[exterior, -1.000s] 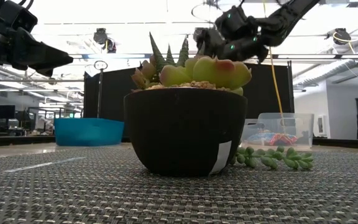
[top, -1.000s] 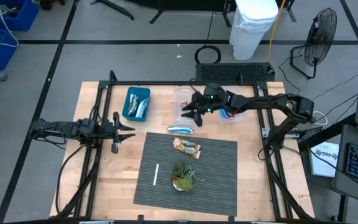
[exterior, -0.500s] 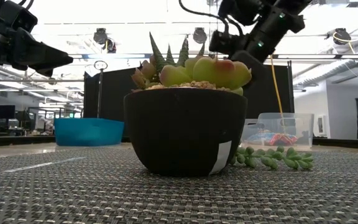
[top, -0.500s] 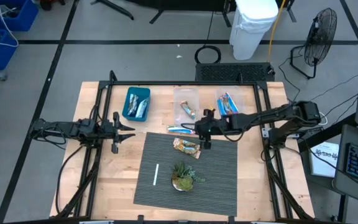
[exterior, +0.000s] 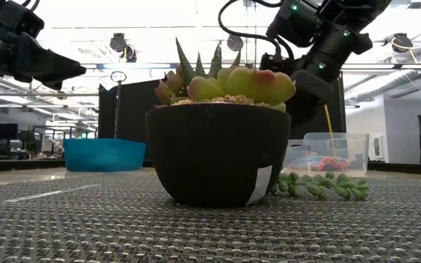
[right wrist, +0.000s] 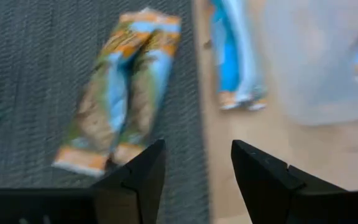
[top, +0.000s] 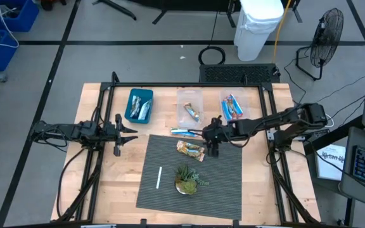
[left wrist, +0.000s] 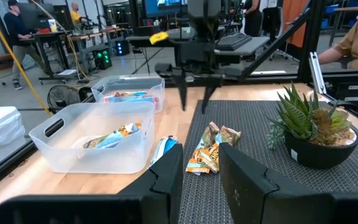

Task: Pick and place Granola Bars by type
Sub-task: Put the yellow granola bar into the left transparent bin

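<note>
Right gripper (top: 213, 151) hangs part open, empty – just beside the crinkly tan-and-blue granola bar (top: 190, 150); left gripper (top: 130, 135) half-open, empty.

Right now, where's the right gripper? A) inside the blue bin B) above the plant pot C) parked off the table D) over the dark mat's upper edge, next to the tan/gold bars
D: in the high view the right gripper hangs, fingers open, at the mat's upper edge, right beside the tan/gold bars, clear of the blue bin and the plant.
</note>
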You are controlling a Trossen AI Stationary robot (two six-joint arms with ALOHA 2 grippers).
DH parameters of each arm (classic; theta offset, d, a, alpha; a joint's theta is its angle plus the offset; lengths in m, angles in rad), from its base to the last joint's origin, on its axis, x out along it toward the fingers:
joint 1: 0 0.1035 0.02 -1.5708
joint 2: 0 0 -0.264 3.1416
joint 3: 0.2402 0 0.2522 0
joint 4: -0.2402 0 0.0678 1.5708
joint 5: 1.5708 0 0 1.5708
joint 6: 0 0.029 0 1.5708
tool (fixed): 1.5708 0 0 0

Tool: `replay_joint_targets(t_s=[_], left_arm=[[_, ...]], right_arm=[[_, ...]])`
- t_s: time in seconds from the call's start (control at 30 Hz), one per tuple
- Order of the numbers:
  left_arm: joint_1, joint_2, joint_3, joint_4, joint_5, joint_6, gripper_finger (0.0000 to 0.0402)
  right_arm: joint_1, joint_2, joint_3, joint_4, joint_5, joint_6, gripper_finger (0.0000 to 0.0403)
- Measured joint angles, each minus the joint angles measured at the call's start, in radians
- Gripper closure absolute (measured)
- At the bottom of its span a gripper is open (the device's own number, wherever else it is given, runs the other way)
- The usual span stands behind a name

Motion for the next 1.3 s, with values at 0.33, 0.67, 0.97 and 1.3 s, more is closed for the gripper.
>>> replay_joint_targets(t_s=[0.33,0.67,0.97,1.3], left_arm=[[0.0,0.0,0.0,0.0,0.0,0.0,0.0293],[0.0,0.0,0.0,0.0,0.0,0.0,0.0293],[0.0,0.0,0.0,0.006,0.0,0.0,0.0293],[0.0,0.0,0.0,0.004,0.0,0.0,0.0293]], right_arm=[[0.07,0.0,-0.063,0.09,-0.003,0.077,0.0225],[0.083,0.01,-0.084,0.165,-0.003,0.128,0.0225],[0.082,0.095,-0.085,0.197,-0.004,0.12,0.0225],[0.075,0.139,-0.085,0.254,-0.056,0.124,0.0234]])
